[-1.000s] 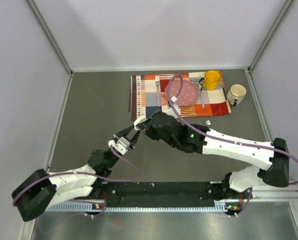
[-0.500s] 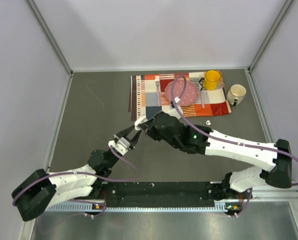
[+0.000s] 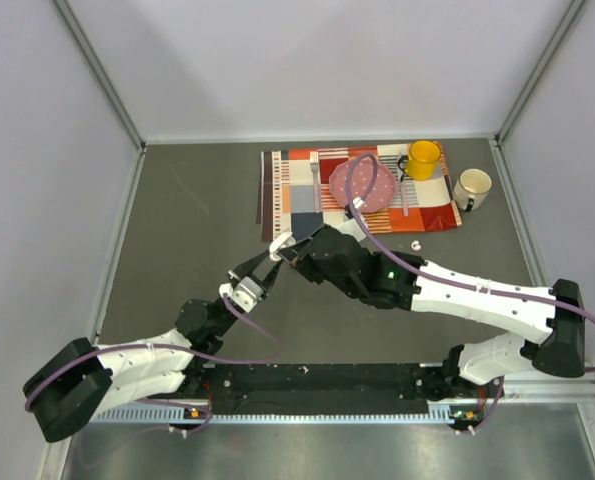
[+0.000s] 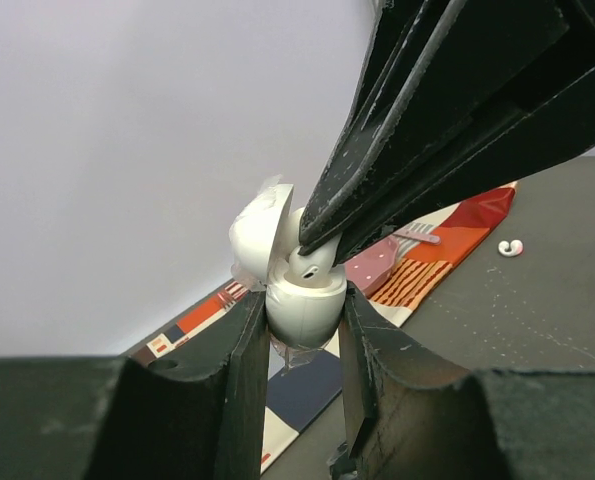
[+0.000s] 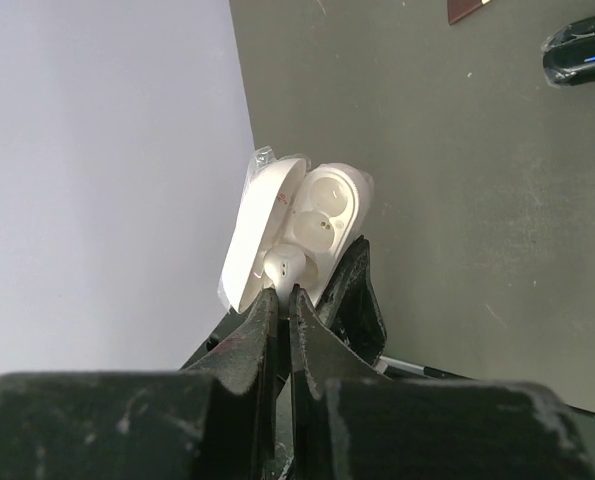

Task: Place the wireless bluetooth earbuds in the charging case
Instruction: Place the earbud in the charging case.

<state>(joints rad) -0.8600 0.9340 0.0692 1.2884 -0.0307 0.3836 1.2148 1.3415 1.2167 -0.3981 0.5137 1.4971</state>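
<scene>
Currently, the left gripper [image 4: 303, 300] is clenched on the white charging case [image 5: 322, 225] and holds it off the table [image 3: 197, 230] with the lid hinged open. The right gripper [image 5: 284, 295] has its jaws closed together, and its tips touch a white earbud [image 5: 284, 265] that sits in the case. A second white earbud [image 3: 416, 244] lies on the table, just beside the checked placemat [image 3: 297, 195].

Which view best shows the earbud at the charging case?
Right wrist: it looks into the open charging case, earbud at one socket, the other empty. Left wrist shows the earbud sideways, partly behind the right gripper. Top external: too small to tell.
</scene>
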